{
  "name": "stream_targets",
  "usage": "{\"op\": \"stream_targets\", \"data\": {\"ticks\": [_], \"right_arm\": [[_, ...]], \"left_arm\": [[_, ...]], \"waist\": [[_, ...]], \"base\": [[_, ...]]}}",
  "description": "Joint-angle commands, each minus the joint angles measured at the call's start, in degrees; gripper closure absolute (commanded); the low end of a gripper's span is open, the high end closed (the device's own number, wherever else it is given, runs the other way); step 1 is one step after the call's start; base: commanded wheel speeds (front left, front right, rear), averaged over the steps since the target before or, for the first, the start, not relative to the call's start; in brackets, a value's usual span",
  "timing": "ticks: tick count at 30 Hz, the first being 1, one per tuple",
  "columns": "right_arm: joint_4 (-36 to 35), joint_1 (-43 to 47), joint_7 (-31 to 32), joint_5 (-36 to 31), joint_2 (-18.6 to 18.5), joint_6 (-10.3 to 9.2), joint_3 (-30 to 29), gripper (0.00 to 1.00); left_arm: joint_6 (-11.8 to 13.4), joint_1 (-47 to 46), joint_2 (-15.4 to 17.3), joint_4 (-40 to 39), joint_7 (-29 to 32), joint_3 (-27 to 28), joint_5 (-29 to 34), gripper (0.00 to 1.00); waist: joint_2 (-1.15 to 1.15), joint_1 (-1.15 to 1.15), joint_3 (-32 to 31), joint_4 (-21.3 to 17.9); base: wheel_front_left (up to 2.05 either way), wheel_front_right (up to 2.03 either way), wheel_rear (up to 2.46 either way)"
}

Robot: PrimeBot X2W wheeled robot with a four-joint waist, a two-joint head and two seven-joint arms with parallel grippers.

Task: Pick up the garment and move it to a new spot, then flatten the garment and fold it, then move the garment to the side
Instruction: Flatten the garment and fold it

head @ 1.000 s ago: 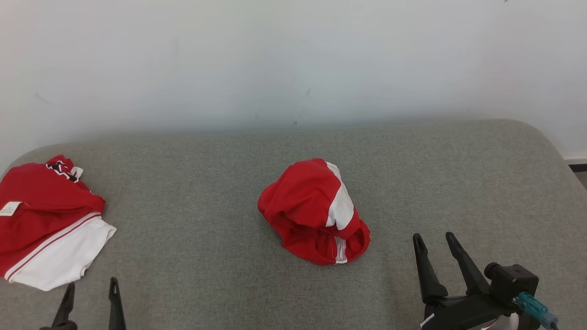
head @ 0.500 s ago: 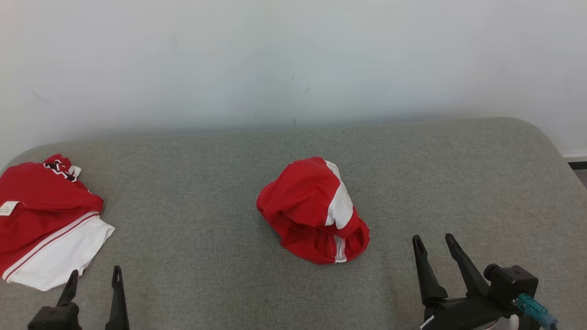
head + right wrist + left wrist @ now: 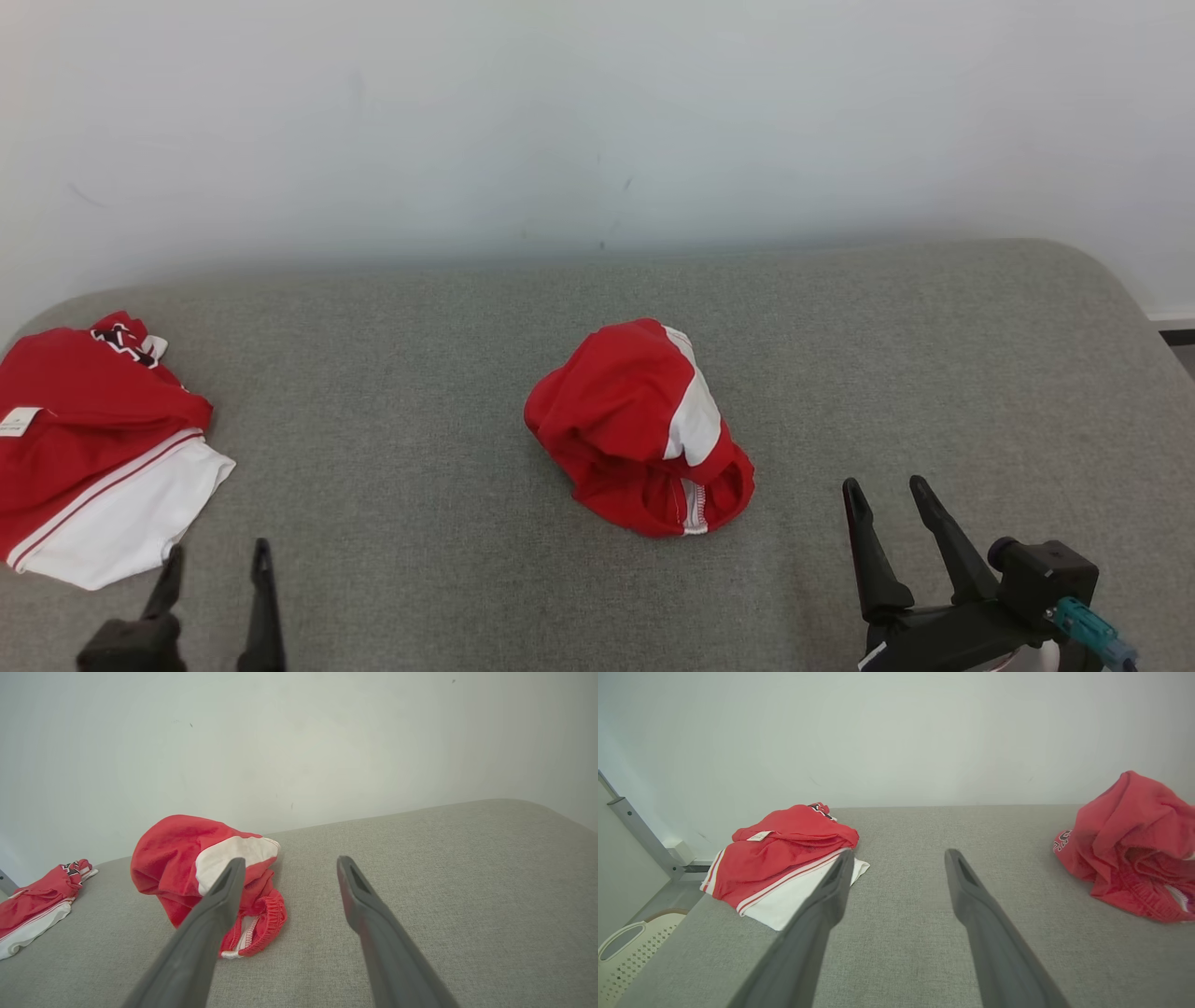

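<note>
Holding the right gripper (image 3: 882,482) released at the near right, long dark fingers spread wide, gripping nothing, tips aimed at the far wall (image 3: 597,112). Holding the left gripper (image 3: 218,549) the same way at the near left: spread apart, empty, over the grey padded surface (image 3: 420,373). Looking outward from the right gripper, finding the crumpled red-and-white garment (image 3: 635,429) just to the left and a little farther off, near but not touching. Lying in a heap about mid-surface, white panel on the right flank, red elastic hem with white stitching turned to the near side. Well apart from the left gripper, off to its right. Finding a second red-and-white garment (image 3: 84,448) at the left edge, just beyond the left gripper's left finger, white part nearest, a small white label on the red. Seeing, past that left edge and lower down, a pale perforated basket (image 3: 621,952) near a grey metal rail (image 3: 640,835).
</note>
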Motion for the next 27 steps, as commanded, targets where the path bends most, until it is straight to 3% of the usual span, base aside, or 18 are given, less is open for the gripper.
{"op": "stream_targets", "data": {"ticks": [1, 7, 14, 27], "right_arm": [[-0.01, 0.04, -0.02, 0.04, -0.06, 0.21, -0.19, 0.0], [0.81, -1.33, -0.48, -0.33, -0.06, 0.21, -0.73, 0.0], [1.37, -3.08, -1.29, 0.55, -0.05, 0.2, 0.06, 0.0], [4.96, -6.24, -4.91, 3.26, -0.04, 0.2, 1.9, 0.0]], "left_arm": [[-1.08, -1.98, -1.05, 0.1, -0.43, -1.48, 0.09, 0.0], [-5.68, -7.79, -5.68, 3.3, -0.2, -7.56, -0.02, 0.0], [-12.2, -16.32, -12.24, 13.16, -0.36, -14.43, 0.05, 0.0], [-16.95, -27.29, -17.52, 34.16, 0.16, -18.74, 1.44, 0.0]], "waist": [[0.0, 0.0, 0.32, -0.11], [0.0, 0.0, 1.66, -2.46], [0.0, 0.0, 4.97, -8.84], [0.0, 0.0, 9.33, -17.53]], "base": [[0.0, 0.0, 0.0], [0.0, 0.0, 0.0], [0.0, 0.0, 0.0], [0.0, 0.0, 0.0]]}}
